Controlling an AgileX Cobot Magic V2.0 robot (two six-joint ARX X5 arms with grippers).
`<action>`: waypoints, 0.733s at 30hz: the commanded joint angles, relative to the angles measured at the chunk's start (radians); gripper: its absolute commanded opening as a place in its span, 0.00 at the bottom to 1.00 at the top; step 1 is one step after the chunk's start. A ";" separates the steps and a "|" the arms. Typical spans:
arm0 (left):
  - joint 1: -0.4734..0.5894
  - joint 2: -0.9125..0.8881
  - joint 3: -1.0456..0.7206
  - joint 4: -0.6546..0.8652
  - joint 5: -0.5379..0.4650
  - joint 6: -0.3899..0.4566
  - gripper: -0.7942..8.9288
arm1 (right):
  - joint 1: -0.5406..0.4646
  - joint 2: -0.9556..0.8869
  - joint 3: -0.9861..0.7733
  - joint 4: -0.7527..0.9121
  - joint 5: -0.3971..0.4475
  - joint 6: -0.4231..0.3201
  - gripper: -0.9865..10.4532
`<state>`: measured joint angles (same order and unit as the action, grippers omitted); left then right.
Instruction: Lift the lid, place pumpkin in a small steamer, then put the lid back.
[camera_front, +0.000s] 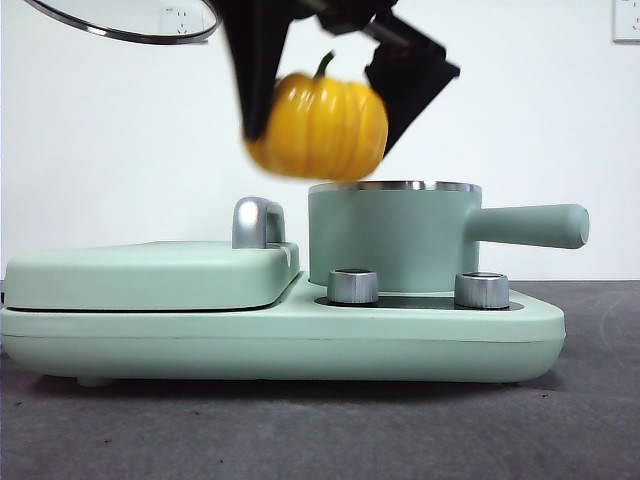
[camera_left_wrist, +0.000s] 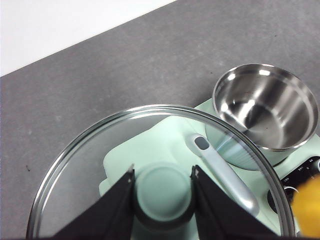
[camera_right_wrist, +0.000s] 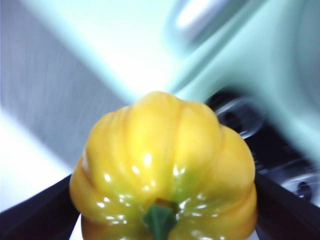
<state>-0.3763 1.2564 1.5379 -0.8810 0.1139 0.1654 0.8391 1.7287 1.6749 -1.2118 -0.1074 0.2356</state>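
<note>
yellow pumpkin (camera_front: 320, 125), clamped in the right gripper (camera_front: 325, 100), nears the open small steamer (camera_front: 392, 245) for lowering; left gripper (camera_left_wrist: 162, 192) holds the lid (camera_left_wrist: 90, 145) aloft.

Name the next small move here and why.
Probably shift the right hand sideways over the pot, then lower: the pumpkin hangs above its rim, off centre, and the pot is open, the left hand holding the lid aloft.

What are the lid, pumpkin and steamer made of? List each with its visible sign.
Lid: see-through, probably glass, shiny steel-looking rim.
Pumpkin: glossy yellow with highlights, likely plastic.
Steamer: matte mint-green outside, mirror-bright metal inside, probably steel.
</note>
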 joint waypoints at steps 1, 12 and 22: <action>0.000 0.006 0.025 0.032 0.006 0.010 0.10 | -0.065 0.022 0.087 -0.003 0.004 -0.057 0.44; 0.000 0.006 0.024 0.033 0.006 0.009 0.10 | -0.316 0.171 0.346 -0.065 0.003 -0.134 0.44; 0.000 0.006 0.024 0.033 0.005 0.007 0.10 | -0.344 0.333 0.371 -0.096 0.004 -0.169 0.44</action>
<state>-0.3733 1.2564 1.5379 -0.8783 0.1139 0.1658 0.4889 2.0361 2.0190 -1.3060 -0.1043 0.0811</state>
